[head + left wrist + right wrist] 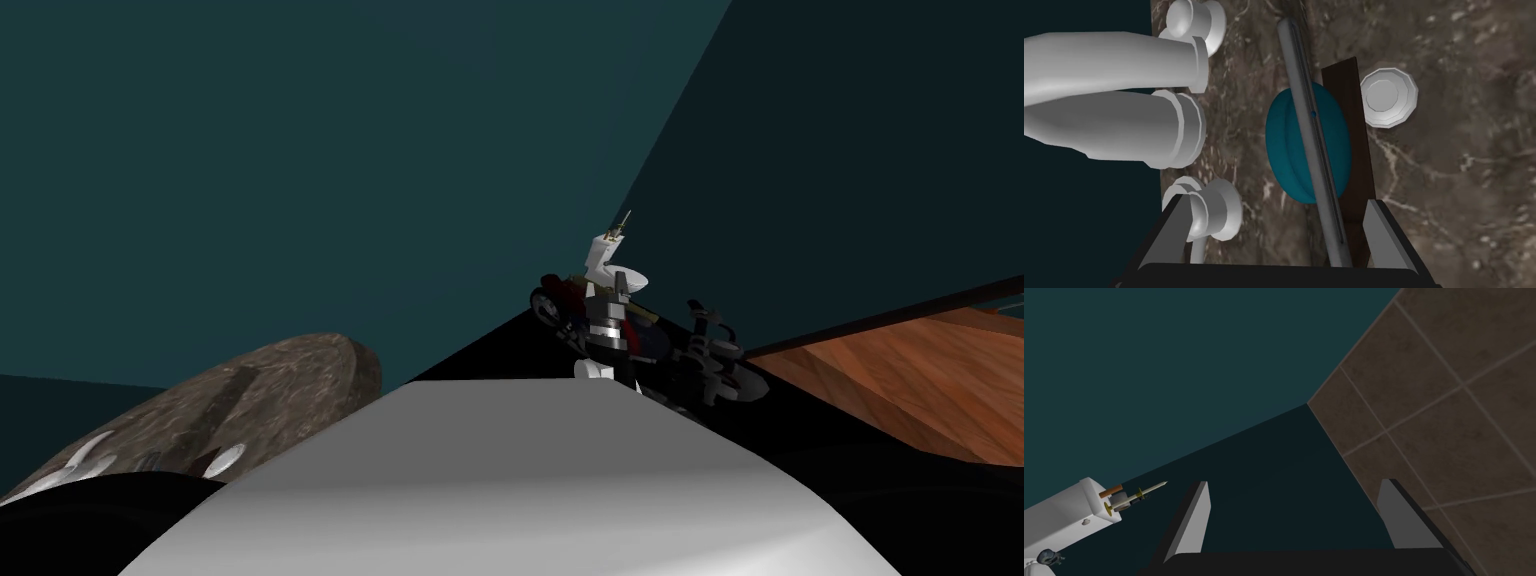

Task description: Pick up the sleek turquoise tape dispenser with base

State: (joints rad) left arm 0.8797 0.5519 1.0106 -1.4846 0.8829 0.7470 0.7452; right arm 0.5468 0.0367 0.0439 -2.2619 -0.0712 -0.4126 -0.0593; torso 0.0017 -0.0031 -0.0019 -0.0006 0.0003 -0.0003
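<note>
**Head view:** A mottled stone counter (290, 385) curves in low on the robot's left. White faucet (90, 450) parts catch the light at its near end. Well beyond the faucet stands a white toilet (610, 262), and nearer, off to the right, lies a wooden surface (900, 380).

**Left wrist view:** The turquoise tape dispenser (1284, 145) lies on the counter just beside the faucet. A thin grey strip (1316, 150) crosses its disc. A dark brown slab (1349, 125), probably its base, flanks the side away from the faucet. A white round cap (1388, 97) sits just past the slab. The left gripper (1276, 210) is released and grips nothing, its fingers spread short of the disc. One finger is close against a faucet knob (1216, 207) and the other is at the slab's near end.

The step in hand looks like the final approach. It would go best with the hand shifted away from the faucet, so the knob-side finger runs clear. The jaws should then slide along both flanks and close across disc, strip and slab together. Room is tight toward the faucet, where the two spouts overhang and the teal wall (1084, 200) ends the counter. The bare stone beyond the cap offers freer passage.

**Right wrist view:** The right gripper (1294, 485) is idle, its fingers spread and empty, well apart from the faucet.
</note>
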